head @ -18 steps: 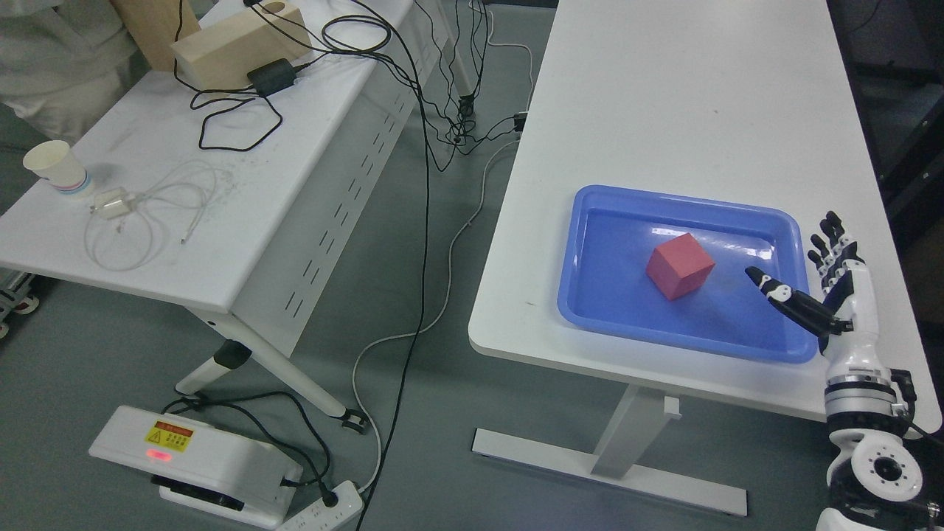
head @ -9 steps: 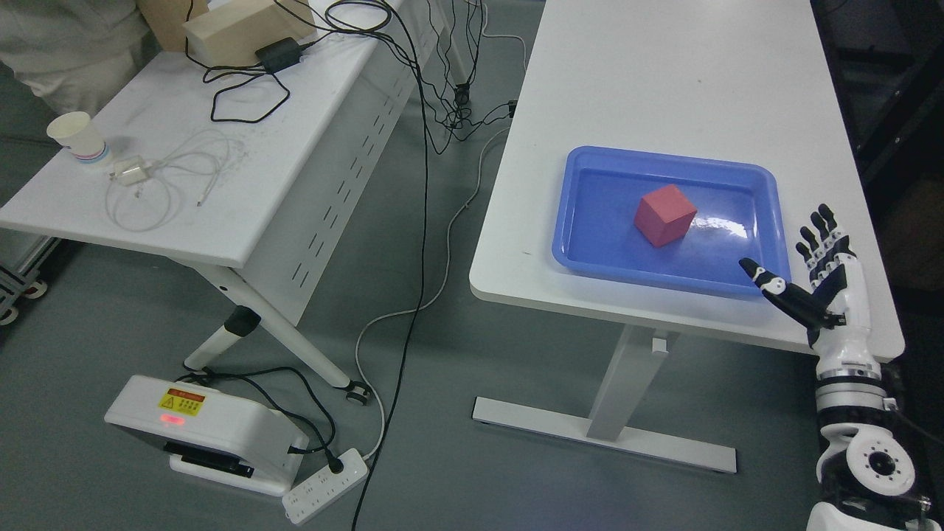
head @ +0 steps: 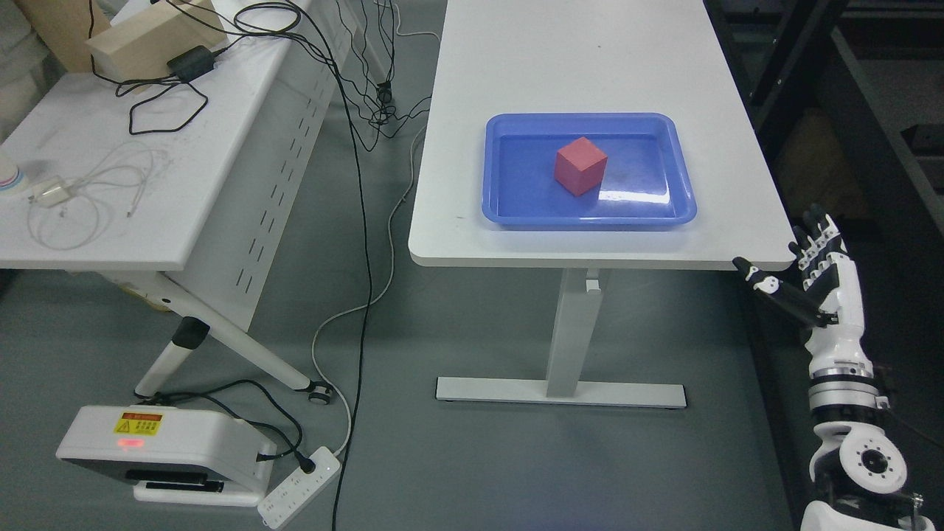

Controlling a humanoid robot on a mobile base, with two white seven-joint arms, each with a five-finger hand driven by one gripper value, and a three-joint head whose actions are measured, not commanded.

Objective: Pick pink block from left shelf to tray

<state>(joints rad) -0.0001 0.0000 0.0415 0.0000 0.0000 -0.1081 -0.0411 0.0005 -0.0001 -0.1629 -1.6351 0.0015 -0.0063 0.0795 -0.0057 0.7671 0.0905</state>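
Note:
The pink block (head: 580,166) sits inside the blue tray (head: 509,214), near its middle, on the white table (head: 590,66). My right hand (head: 800,276) is at the lower right, off the table's near right corner and well away from the tray. Its fingers are spread and it holds nothing. My left arm is out of view.
A second white table (head: 147,169) on the left carries cables, a wooden box (head: 151,37) and a charger. Cables hang in the gap between the tables. A white device (head: 166,450) and a power strip (head: 299,487) lie on the grey floor. A dark shelf frame (head: 833,88) stands right.
The camera has pulled back and turned, so the whole picture shifted and the table and tray now show farther up. My right hand, earlier by the tray's right edge, is now off the table.

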